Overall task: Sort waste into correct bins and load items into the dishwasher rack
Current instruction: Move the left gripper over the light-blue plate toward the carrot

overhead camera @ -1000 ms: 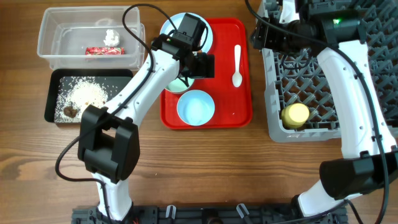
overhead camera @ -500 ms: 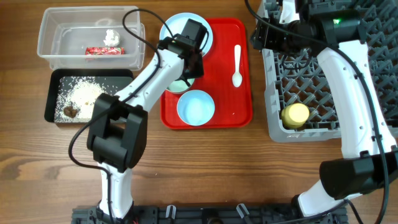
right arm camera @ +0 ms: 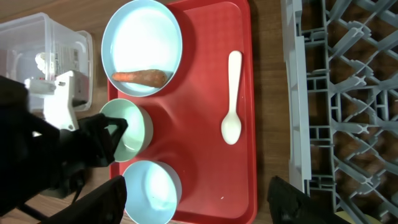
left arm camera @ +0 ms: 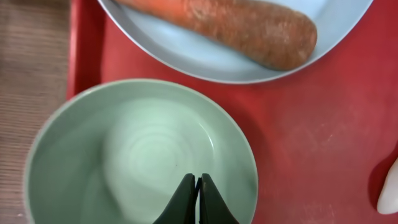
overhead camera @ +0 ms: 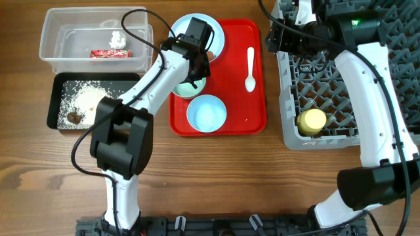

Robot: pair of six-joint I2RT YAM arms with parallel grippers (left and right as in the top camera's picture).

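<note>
My left jaws, pressed together, hang over the pale bowl (left arm camera: 124,155) on the red tray (left arm camera: 311,143). It looks light, stiff and slick, so I'd pinch its rim. Beyond it, the carrot (left arm camera: 249,28) lies on the plate (left arm camera: 180,53); being firm, it wants a mid-length grip.

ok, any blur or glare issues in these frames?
Left wrist: soft focus throughout, the carrot and pale green bowl slightly blurred, mild sheen inside the bowl. Right wrist: red tray and spoon sharp, the right pincer's fingers dark and defocused. Overhead: even light, soft shadows, no harsh glare.
</note>
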